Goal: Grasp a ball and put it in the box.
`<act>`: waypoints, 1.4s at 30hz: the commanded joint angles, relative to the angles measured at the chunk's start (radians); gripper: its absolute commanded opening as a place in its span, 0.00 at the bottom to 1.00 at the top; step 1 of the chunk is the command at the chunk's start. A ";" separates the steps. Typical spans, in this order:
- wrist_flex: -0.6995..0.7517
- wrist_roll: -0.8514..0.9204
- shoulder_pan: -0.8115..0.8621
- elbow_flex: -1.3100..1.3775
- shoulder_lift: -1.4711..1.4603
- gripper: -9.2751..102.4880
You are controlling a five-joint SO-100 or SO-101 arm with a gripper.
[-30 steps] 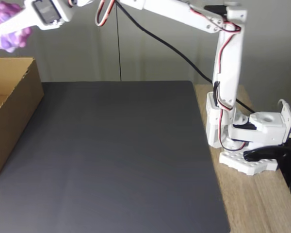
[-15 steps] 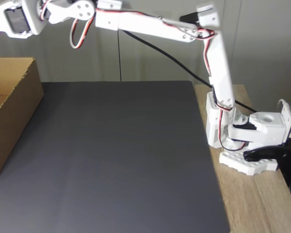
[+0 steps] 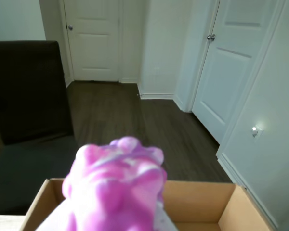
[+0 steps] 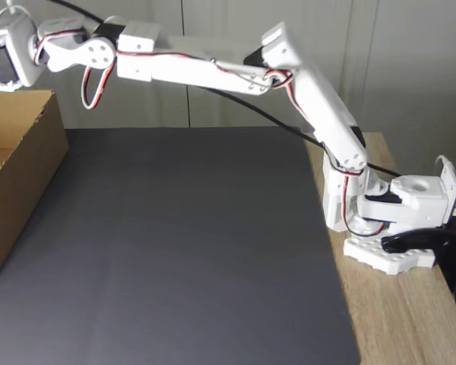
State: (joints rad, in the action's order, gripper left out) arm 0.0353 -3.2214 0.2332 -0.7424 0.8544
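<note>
Pink bumpy ball [image 3: 116, 185] in the clenched claw, above the box [image 3: 209, 204].

ball [image 3: 116, 185]: pink-white, bumpy, close to lens | box [image 3: 202, 199]: open, just behind ball

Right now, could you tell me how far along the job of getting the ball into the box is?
The pickup looks done: in the wrist view the ball sits close in front of the camera, apparently held in the hand, off the table. In hand is the carry: the box lies open just beyond the ball, and in the fixed view the arm reaches over the box. Left: releasing the ball into it.
</note>
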 commanded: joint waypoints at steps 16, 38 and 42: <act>-0.006 -0.011 0.029 0.155 -0.077 0.41; 0.535 -0.057 0.058 0.155 0.104 0.26; 0.723 -0.072 0.064 0.143 0.181 0.26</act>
State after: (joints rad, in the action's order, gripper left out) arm 0.6596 -3.2843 0.2915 -0.6351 0.9342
